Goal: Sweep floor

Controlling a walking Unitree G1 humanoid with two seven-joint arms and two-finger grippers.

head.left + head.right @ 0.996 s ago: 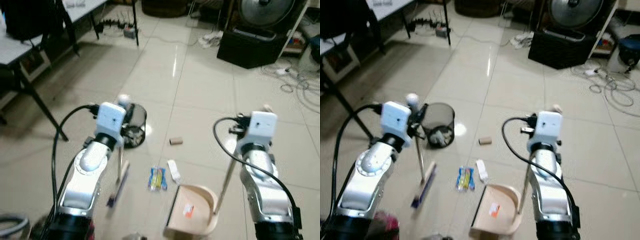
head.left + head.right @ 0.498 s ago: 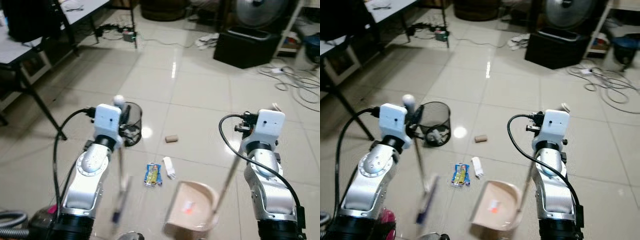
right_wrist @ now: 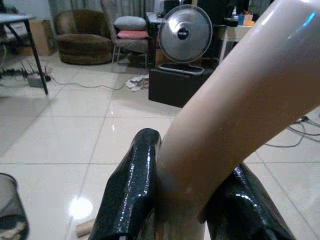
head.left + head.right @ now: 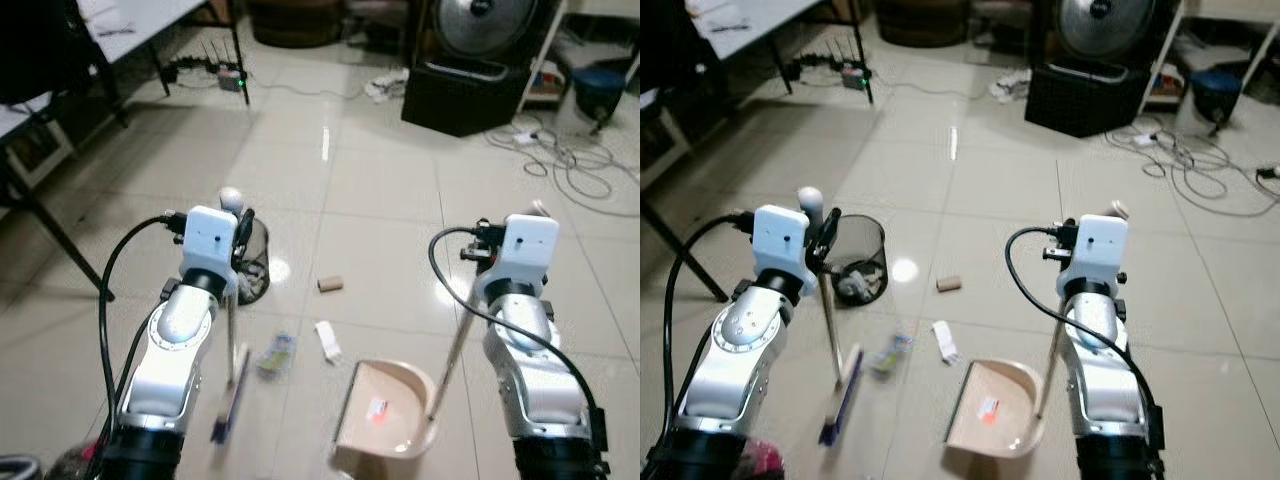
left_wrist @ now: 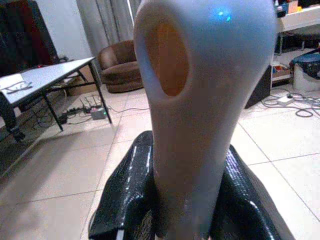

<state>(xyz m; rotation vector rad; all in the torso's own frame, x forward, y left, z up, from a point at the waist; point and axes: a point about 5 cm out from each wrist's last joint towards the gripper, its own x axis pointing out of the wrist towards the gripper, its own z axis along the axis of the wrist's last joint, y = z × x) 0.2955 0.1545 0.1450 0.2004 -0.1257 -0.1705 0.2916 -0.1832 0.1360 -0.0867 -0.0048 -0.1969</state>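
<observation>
Two grippers at work: each clamps a long handle, both arms raised in front of the robot.
Left gripper (image 5: 185, 195): fingers (image 5: 125, 195) pressed against either side of the broom handle (image 5: 195, 100), near its pale rounded top end with the hanging hole.
Broom (image 4: 840, 385): shaft runs down from the left gripper to the head on the tile floor (image 4: 380, 190); head blurred, blue bristle edge low on the robot's left.
Right gripper (image 3: 185, 200): black fingers (image 3: 132, 185) pinching the beige dustpan handle (image 3: 235, 100) between them.
Dustpan (image 4: 385, 425): beige, resting on the floor ahead of the right arm, thin pole rising from its back edge to the right gripper; a small red-and-white label is stuck inside it.
Debris on floor: white paper strip (image 4: 326, 340) just left of the dustpan mouth; blurred yellow-blue wrapper (image 4: 273, 355) between broom head and paper strip; cardboard tube (image 4: 329, 284) farther out, apart from the others.
Wire bin (image 4: 856, 258): black mesh, upright, just beyond the left gripper, crumpled paper inside.
Background: fan (image 4: 1105, 22) on a black box (image 4: 1085, 98), loose cables (image 4: 575, 170) on the right, table legs (image 4: 60, 235) and a power strip (image 4: 215, 72) on the left.
</observation>
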